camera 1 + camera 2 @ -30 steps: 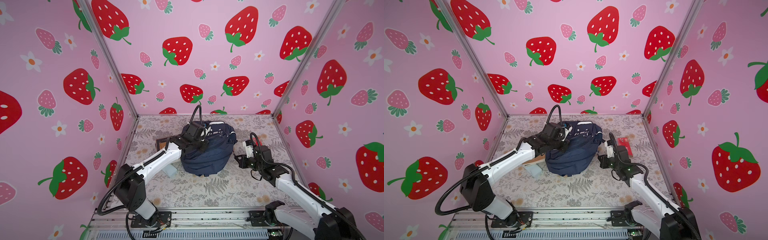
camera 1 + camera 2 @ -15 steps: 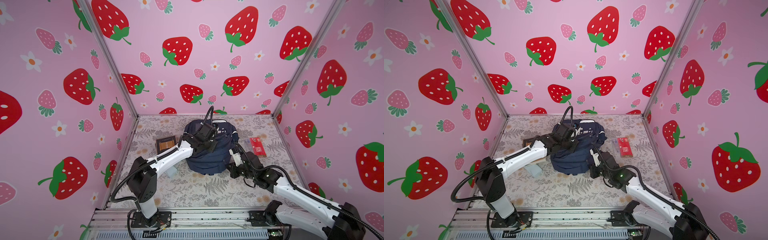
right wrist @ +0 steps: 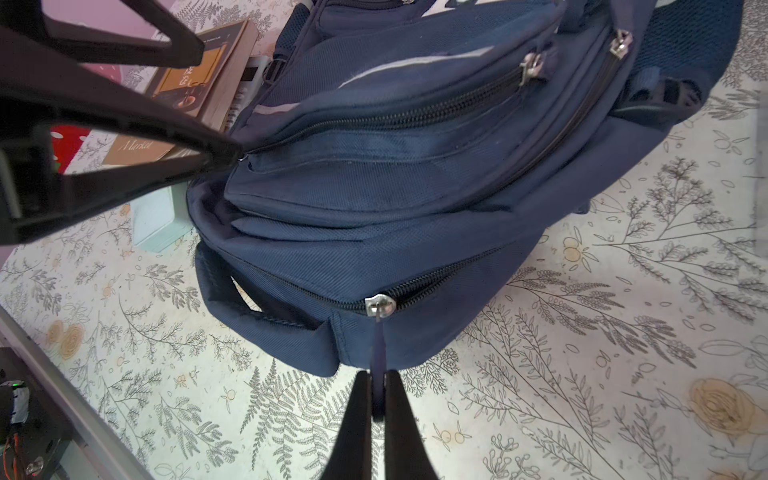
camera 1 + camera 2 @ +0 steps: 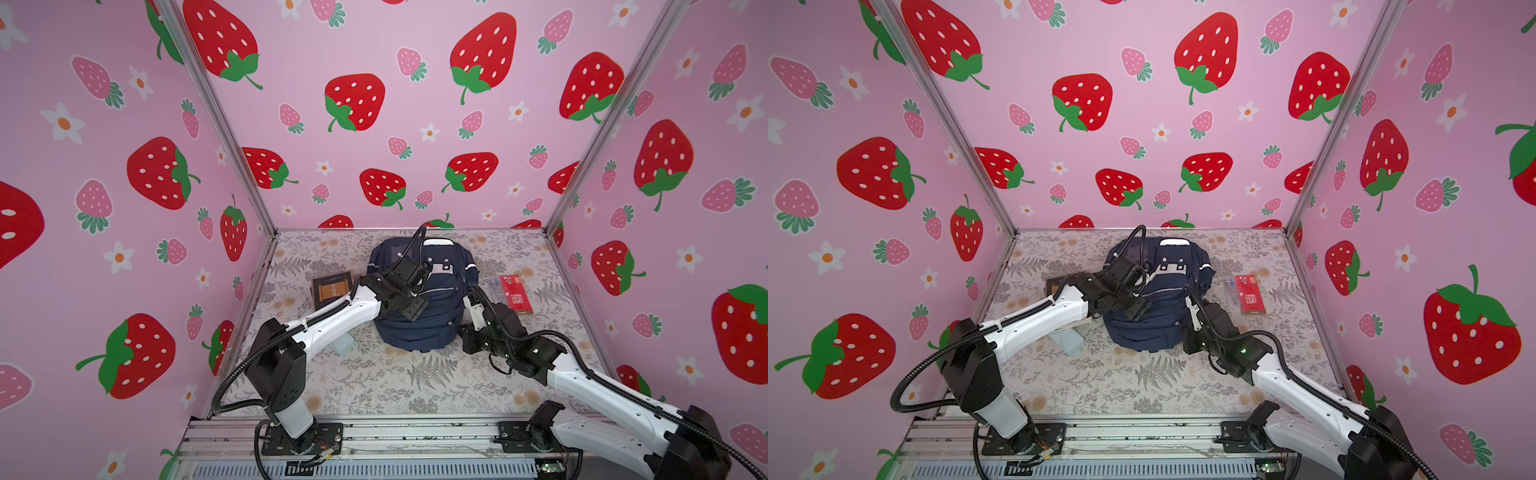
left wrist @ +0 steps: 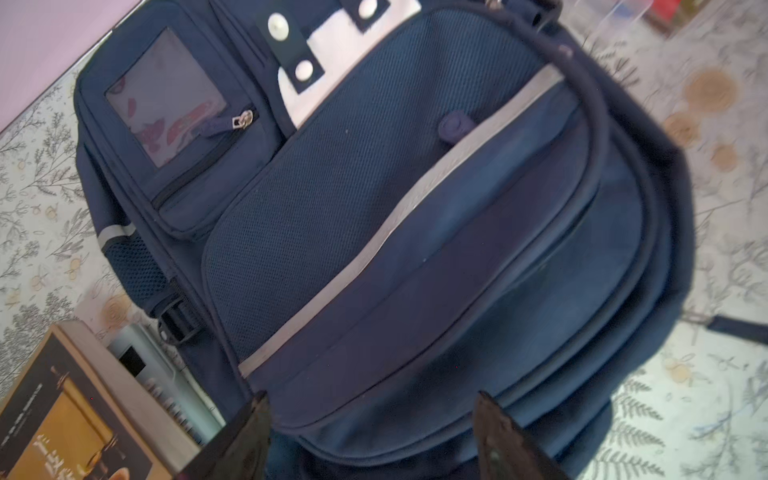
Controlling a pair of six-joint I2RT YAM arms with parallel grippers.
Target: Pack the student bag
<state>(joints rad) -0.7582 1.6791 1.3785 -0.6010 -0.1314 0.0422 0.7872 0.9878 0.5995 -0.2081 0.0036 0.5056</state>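
Observation:
The student bag [image 4: 440,320] [image 4: 1154,332], a navy backpack, lies flat mid-table in both top views. My left gripper [image 4: 409,308] [image 4: 1134,308] hovers over its front, open, with only fabric showing between the fingertips in the left wrist view [image 5: 370,399]. In the right wrist view one left finger [image 3: 224,151] touches the end of a front pocket zip. My right gripper [image 4: 467,332] [image 4: 1187,337] [image 3: 376,374] sits at the bag's near right corner, shut on the fabric zipper pull [image 3: 377,345] that hangs from a silver slider [image 3: 380,306].
A brown book [image 4: 332,286] lies left of the bag, partly under the left arm. A pale box [image 4: 345,345] sits beneath that arm. A red packet [image 4: 515,293] and a clear case [image 4: 493,286] lie to the right. Pink walls enclose three sides.
The left gripper has opened and let go of the bag, which now lies flat. The right gripper, still shut, moved nearer to the bag's near right corner.

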